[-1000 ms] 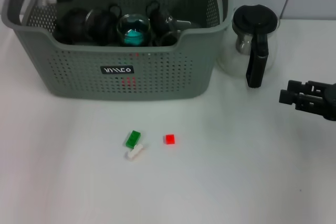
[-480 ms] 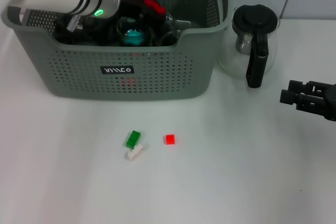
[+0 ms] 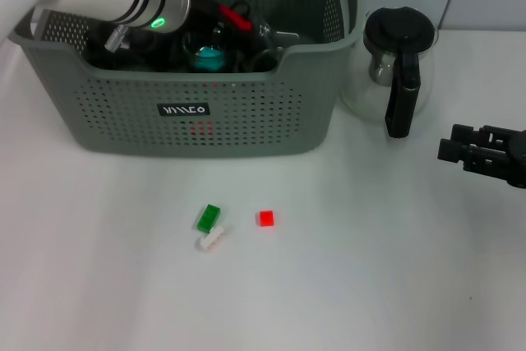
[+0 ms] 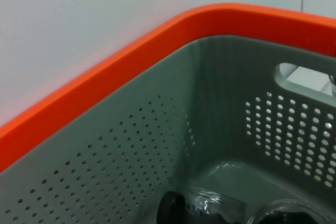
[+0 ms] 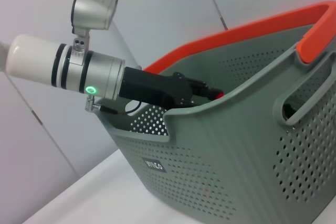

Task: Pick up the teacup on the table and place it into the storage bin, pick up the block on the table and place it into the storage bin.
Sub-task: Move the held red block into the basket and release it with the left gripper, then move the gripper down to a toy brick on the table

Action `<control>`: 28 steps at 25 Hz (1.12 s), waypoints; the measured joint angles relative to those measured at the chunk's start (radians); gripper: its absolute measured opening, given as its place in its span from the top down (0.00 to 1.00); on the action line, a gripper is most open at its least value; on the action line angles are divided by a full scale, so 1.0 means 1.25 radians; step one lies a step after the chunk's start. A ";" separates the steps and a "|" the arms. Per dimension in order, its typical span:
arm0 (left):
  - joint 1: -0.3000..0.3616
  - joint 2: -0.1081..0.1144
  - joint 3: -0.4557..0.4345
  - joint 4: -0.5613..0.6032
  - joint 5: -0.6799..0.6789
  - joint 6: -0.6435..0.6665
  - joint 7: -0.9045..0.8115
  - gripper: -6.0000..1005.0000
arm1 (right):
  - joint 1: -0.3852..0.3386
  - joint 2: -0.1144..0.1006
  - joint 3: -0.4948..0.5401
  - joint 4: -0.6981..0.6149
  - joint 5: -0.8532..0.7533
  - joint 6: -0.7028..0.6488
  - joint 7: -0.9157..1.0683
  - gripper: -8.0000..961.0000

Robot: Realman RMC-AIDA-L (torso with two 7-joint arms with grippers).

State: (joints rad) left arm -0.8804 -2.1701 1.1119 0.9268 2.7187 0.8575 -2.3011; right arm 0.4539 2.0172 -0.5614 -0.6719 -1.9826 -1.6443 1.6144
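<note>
Storage bin (image 3: 246, 113), left end effector (image 5: 202, 90) inside, orange rim (image 4: 131, 61) close-up

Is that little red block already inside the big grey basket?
No, the red block lies on the white table in front of the storage bin, beside a green block.

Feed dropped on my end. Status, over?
Left claw inside storage bin, fingers unclear. Right claw parked beside coffee pot. Blocks on table, path clear.
</note>
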 joint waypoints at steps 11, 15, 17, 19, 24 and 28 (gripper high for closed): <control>0.186 0.003 -0.024 0.339 -0.210 0.168 -0.010 0.29 | -0.005 0.000 0.000 0.000 0.001 -0.004 -0.001 0.37; 0.301 0.008 -0.074 0.471 -0.402 0.259 0.024 0.29 | -0.003 0.000 0.000 0.000 0.001 -0.005 0.000 0.37; 0.348 0.013 -0.121 0.500 -0.523 0.340 0.067 0.29 | -0.002 0.000 0.000 0.000 0.000 -0.005 0.001 0.37; 0.371 0.015 -0.174 0.496 -0.601 0.434 0.124 0.29 | -0.002 0.000 0.000 0.000 -0.001 -0.005 0.002 0.37; 0.378 0.028 -0.274 0.424 -0.631 0.681 0.246 0.30 | -0.001 0.000 0.000 0.000 -0.001 -0.008 0.005 0.37; 0.377 0.046 -0.263 0.379 -0.595 0.781 0.265 0.30 | -0.001 0.000 0.000 0.000 -0.002 -0.010 0.006 0.37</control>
State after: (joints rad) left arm -0.4093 -2.1126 0.7826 1.4001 1.9753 1.8339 -1.9702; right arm 0.4526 2.0172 -0.5614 -0.6721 -1.9845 -1.6564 1.6214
